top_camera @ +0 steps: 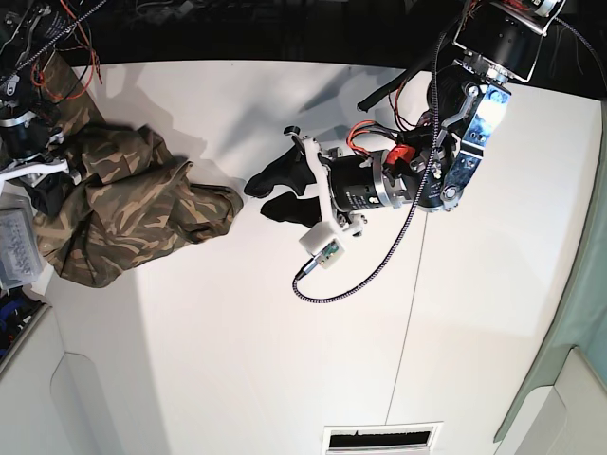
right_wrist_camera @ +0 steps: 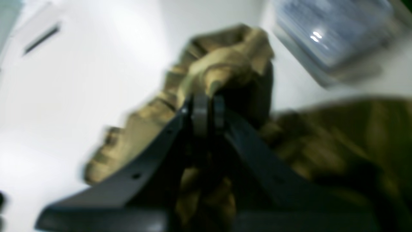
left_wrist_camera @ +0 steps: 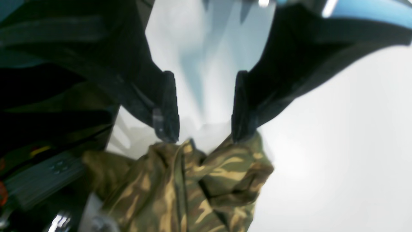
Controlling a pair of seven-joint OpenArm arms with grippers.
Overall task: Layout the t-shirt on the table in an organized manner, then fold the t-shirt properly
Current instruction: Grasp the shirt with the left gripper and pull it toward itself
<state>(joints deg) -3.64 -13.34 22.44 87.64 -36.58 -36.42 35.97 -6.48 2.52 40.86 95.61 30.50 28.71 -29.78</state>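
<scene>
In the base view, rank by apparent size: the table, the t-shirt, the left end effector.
1. the table
2. the t-shirt
3. the left end effector, though it sits nearer the camera, so its apparent size is inflated.

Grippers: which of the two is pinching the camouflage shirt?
The right gripper, shut on a bunched fold of the camouflage-print fabric t-shirt. The left gripper hangs open beside the cloth.

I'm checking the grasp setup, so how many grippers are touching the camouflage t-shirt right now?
1. The right gripper is shut on the camouflage t-shirt. The left gripper is open near the shirt's edge, not touching it.
</scene>
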